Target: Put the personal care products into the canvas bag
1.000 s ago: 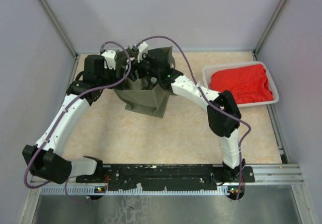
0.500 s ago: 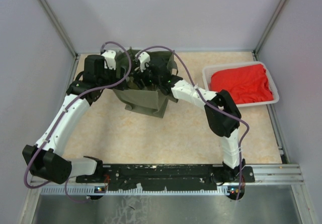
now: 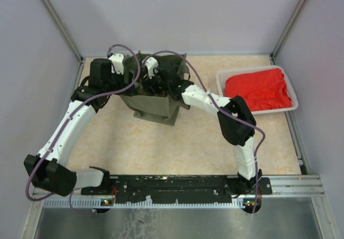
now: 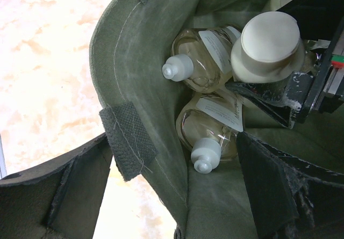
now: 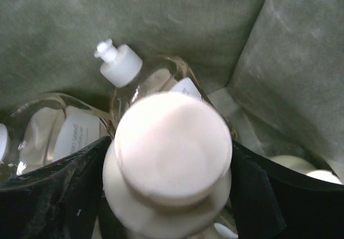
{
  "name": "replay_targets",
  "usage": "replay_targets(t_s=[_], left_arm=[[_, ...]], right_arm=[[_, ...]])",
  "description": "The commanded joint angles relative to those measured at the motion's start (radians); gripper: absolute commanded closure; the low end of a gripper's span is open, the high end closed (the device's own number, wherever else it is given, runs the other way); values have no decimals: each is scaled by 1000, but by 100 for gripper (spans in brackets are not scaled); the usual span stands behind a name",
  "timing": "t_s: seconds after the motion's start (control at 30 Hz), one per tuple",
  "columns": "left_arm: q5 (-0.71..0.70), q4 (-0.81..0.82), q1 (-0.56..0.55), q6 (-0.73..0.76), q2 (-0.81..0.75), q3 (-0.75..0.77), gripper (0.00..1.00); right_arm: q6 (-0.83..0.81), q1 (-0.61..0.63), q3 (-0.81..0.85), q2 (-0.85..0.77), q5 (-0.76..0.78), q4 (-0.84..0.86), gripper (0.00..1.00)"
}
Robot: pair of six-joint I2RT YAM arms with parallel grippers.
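Observation:
The olive canvas bag [image 3: 156,107] stands open at the back of the table. My right gripper [image 3: 159,82] reaches down into it, its fingers around a pale bottle with a wide cream cap [image 5: 172,147], which also shows in the left wrist view [image 4: 269,40]. Two clear bottles of amber liquid with white caps lie on the bag's floor [image 4: 201,56] [image 4: 212,126]. Another pale cap [image 5: 301,169] shows in the corner. My left gripper [image 4: 173,147] is open and straddles the bag's side wall [image 4: 134,78], one finger outside and one inside.
A white tray [image 3: 221,78] holding a red cloth [image 3: 258,88] sits at the back right. Grey enclosure walls surround the table. Both arms crowd over the bag's mouth.
My right gripper has moved down into the bag with the cream-capped bottle. The bag's mouth and body have barely changed. The left arm has barely moved.

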Motion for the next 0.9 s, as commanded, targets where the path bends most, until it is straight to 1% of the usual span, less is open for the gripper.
replay_targets(t_s=[0.0, 0.03, 0.07, 0.23, 0.4, 0.47, 0.7, 0.77, 0.87], left_arm=[[19, 3, 3, -1, 2, 28, 0], [19, 2, 3, 0, 1, 29, 0], [18, 1, 3, 0, 1, 31, 0], [18, -9, 3, 0, 2, 40, 0], [37, -15, 3, -4, 9, 60, 0], [59, -20, 3, -5, 12, 84, 0], [110, -54, 3, 10, 34, 260, 0], [133, -58, 4, 9, 34, 303, 0], [161, -37, 3, 6, 6, 319, 0]], right_arm=[[-33, 5, 40, 7, 16, -64, 9], [-31, 5, 43, 2, 14, -66, 3], [-31, 5, 50, -2, 14, -74, 1], [-20, 5, 124, -57, 42, -144, 1], [26, 5, 214, -170, 97, -242, 1], [58, 5, 236, -226, 112, -255, 1], [106, 5, 211, -460, 151, -220, 1], [99, 6, 177, -516, 193, -220, 1], [71, 6, 89, -613, 305, -212, 1]])
